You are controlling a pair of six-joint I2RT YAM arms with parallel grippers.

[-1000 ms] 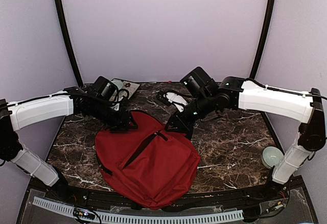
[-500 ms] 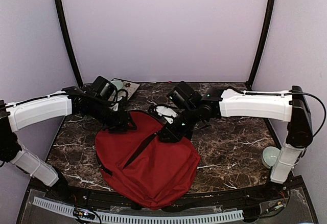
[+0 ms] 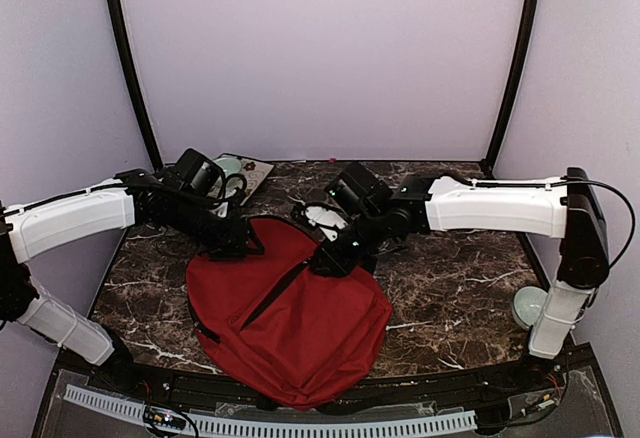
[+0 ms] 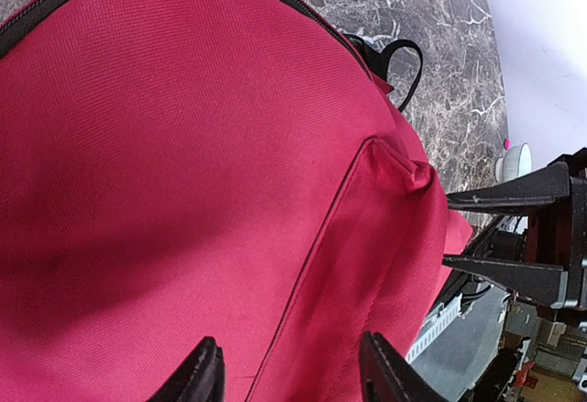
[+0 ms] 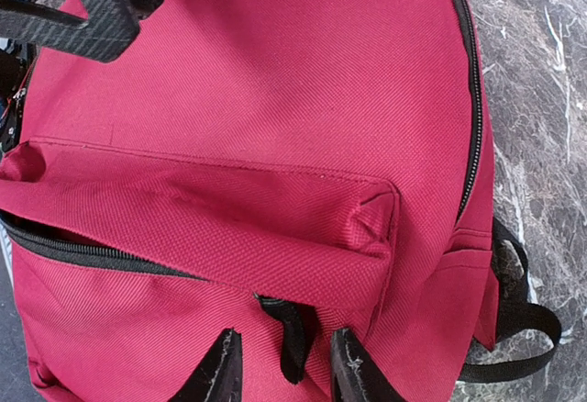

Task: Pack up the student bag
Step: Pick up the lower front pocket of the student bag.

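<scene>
The student bag (image 3: 290, 313) is a large dark-red backpack lying flat in the middle of the table, front pocket up. My left gripper (image 3: 236, 245) is at the bag's upper left edge. In the left wrist view it (image 4: 292, 376) is open, its fingers spread just over the red fabric (image 4: 183, 173). My right gripper (image 3: 328, 260) is at the top end of the front pocket zipper. In the right wrist view it (image 5: 284, 372) is open, with the black zipper pull tab (image 5: 292, 336) hanging between its fingers. The pocket zipper (image 5: 83, 251) shows a short open stretch.
A pale green bowl (image 3: 531, 307) sits at the right edge of the table. A flat board with small items (image 3: 244, 170) lies at the back left. A white object with a black cable (image 3: 335, 201) is part of my right gripper. A black strap loop (image 5: 514, 319) sticks out from the bag.
My right arm moved slightly left and down at the front pocket zipper end. My left arm hardly moved.
</scene>
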